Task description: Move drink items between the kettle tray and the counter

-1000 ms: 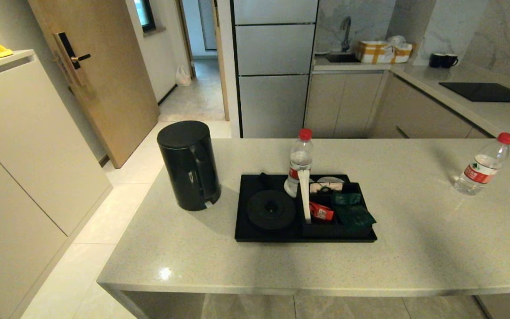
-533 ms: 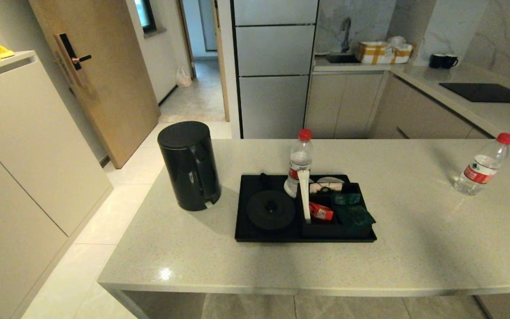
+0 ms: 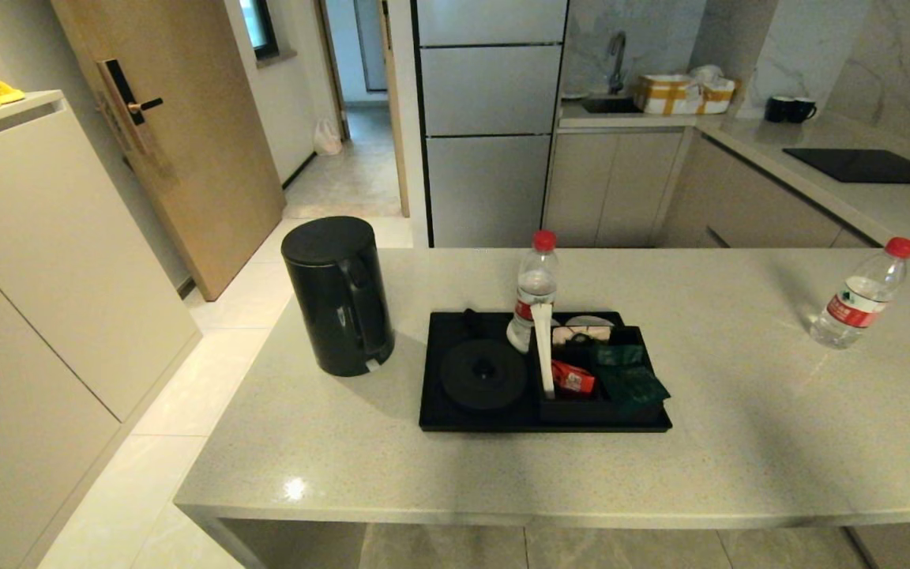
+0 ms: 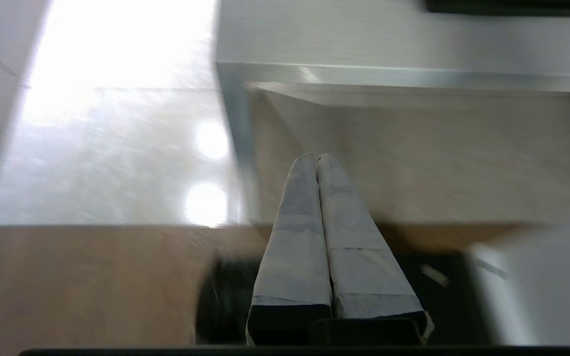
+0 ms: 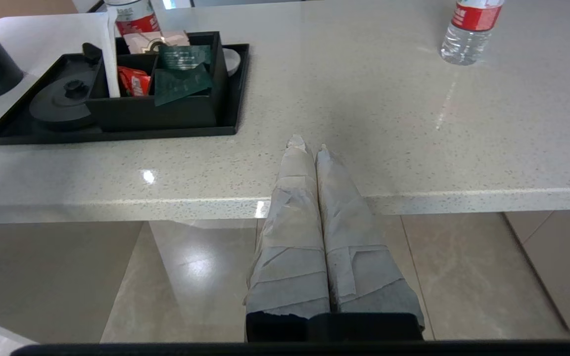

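Taped right pincer [image 5: 306,147] and left pincer [image 4: 316,158] are closed, empty.

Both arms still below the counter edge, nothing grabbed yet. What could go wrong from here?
1. The kettle stands off its base, near the counter's left edge; a clumsy grasp might push it off.
2. The bottle on the tray is tall and tight against the sachet box; a reach there may tip it.
3. The left gripper and right gripper, both shut, sit low by the slab edge; rising carelessly could hit it.
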